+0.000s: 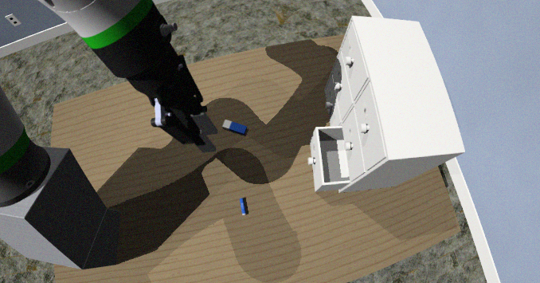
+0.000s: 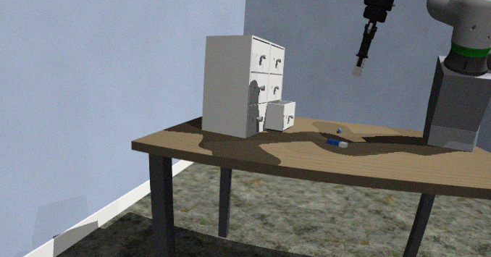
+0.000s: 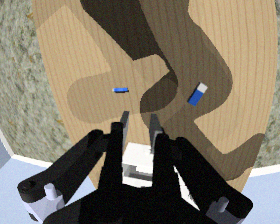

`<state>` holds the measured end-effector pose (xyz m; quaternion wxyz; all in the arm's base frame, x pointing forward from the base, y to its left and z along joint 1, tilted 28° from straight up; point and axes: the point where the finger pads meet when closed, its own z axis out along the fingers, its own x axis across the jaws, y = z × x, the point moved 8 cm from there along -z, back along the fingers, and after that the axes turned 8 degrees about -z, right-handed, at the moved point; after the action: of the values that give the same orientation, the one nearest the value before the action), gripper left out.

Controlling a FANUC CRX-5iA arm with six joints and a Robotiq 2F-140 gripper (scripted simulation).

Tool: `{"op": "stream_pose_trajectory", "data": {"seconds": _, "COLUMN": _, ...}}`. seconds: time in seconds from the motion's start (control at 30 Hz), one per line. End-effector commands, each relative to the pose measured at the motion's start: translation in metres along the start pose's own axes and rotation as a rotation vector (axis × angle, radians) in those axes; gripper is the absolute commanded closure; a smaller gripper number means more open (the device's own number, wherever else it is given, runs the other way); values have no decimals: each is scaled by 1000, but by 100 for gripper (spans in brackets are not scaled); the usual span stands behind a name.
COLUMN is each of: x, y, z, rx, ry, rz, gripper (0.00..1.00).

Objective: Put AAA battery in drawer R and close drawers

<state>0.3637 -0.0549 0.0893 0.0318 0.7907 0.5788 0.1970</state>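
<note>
The AAA battery, a small blue cylinder [image 1: 243, 206] [image 2: 339, 130] [image 3: 120, 90], lies on the table. The white chest [image 1: 410, 86] [image 2: 226, 85] has two columns of three drawers. One bottom drawer [image 1: 317, 178] [image 2: 276, 116] [image 3: 138, 156] stands partly pulled out; the part of its inside that shows looks empty. The other drawers look pushed in. The drawer letters are too small to read. My gripper [image 1: 212, 141] [image 2: 357, 71] [image 3: 139, 121] is partly open, with nothing between its fingers. It points down, high above the table, with the battery off to one side.
A blue and white block [image 1: 235, 127] [image 2: 337, 142] [image 3: 197, 94], like an eraser, lies on the table on the other side of the gripper from the battery. The chest stands near the table's far end, close to the wall. The robot's grey pedestal [image 1: 68, 206] [image 2: 452, 107] stands at the opposite end.
</note>
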Motion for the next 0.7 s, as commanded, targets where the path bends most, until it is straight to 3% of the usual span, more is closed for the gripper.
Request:
{"op": "stream_pose_trajectory", "data": {"seconds": 0.0, "x": -21, "y": 16, "z": 3, "rx": 200, "ry": 192, "rz": -30, "gripper": 80}}
{"op": "stream_pose_trajectory", "data": {"seconds": 0.67, "x": -22, "y": 17, "z": 3, "rx": 213, "ry": 204, "rz": -32, "gripper": 80}}
